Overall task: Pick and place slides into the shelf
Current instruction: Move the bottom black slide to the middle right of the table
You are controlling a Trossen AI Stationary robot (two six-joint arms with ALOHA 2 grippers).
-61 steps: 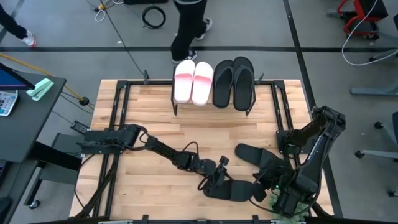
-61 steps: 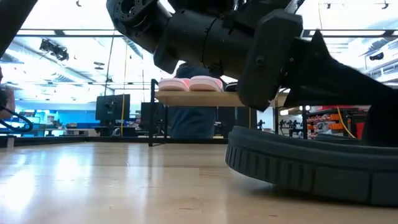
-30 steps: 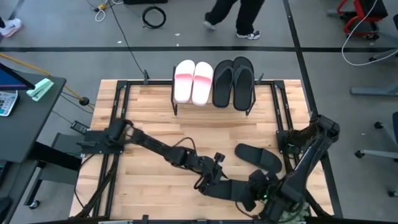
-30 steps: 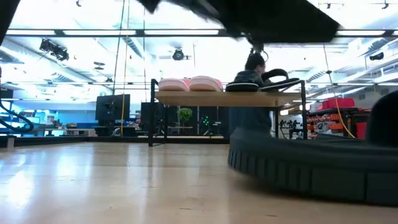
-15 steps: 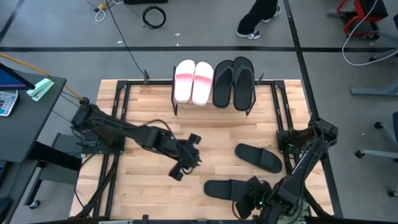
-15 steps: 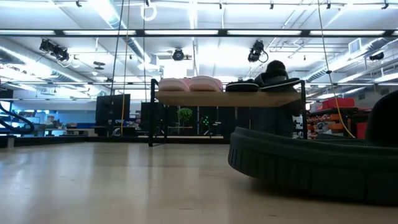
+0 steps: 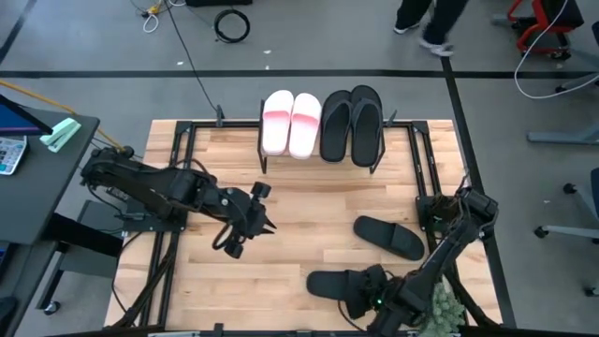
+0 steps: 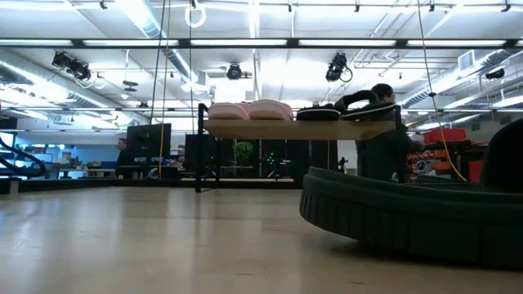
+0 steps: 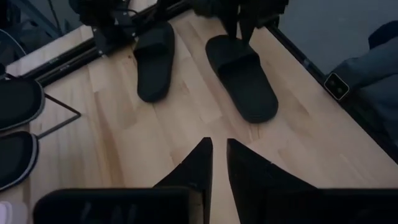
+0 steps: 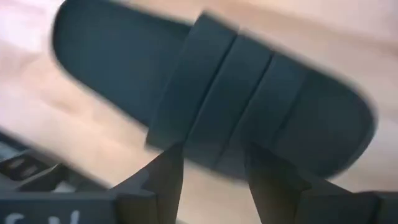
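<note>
My right pincer (image 10: pixel 208 165) stands open over a black slide (image 10: pixel 236 109) – its edges blurred; left pincer (image 9: pixel 217 155) nearly closed, empty.

Bare tabletop (image 7: pixel 299 211) before the shelf (image 7: pixel 323 161) (two black slides (image 7: pixel 388 236) further right).

Bright, even overhead light from ceiling strips (image 8: pixel 245 42), glaring white in the low view. Soft sheen on the table (image 8: pixel 122 237), faint shadows. Right wrist view smears with motion blur; the near slide (image 8: pixel 409 216) looms dark, soft-edged.
</note>
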